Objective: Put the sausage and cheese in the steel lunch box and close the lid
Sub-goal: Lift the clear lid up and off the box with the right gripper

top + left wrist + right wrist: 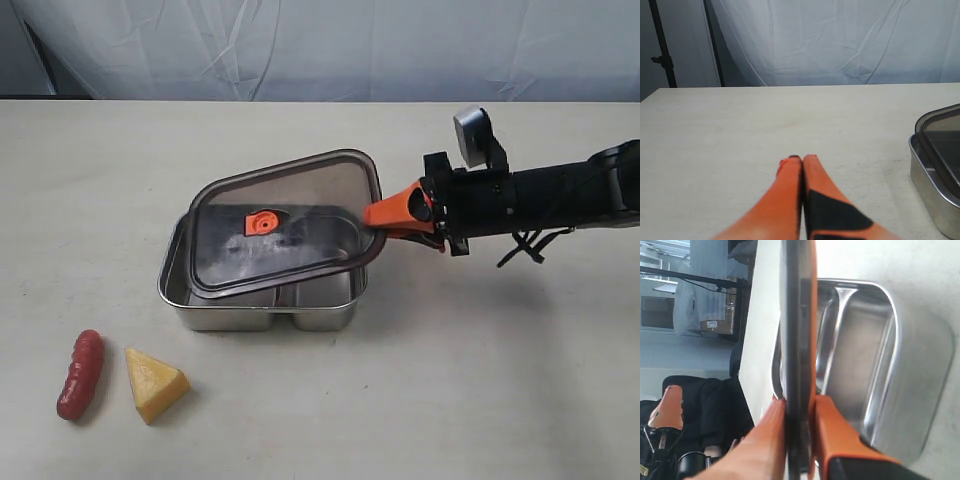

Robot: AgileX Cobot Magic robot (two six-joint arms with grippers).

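Orange right pincer [378,216], stretched out level, clamps the tilted lid [300,200].

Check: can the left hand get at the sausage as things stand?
Probably yes: the sausage lies uncovered on the table, apart from the cheese; the left hand, shut and empty, is outside the exterior view.

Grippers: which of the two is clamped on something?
The right gripper: its orange fingers pinch the edge of the lid, tilted over the steel lunch box. The left gripper is shut on nothing.
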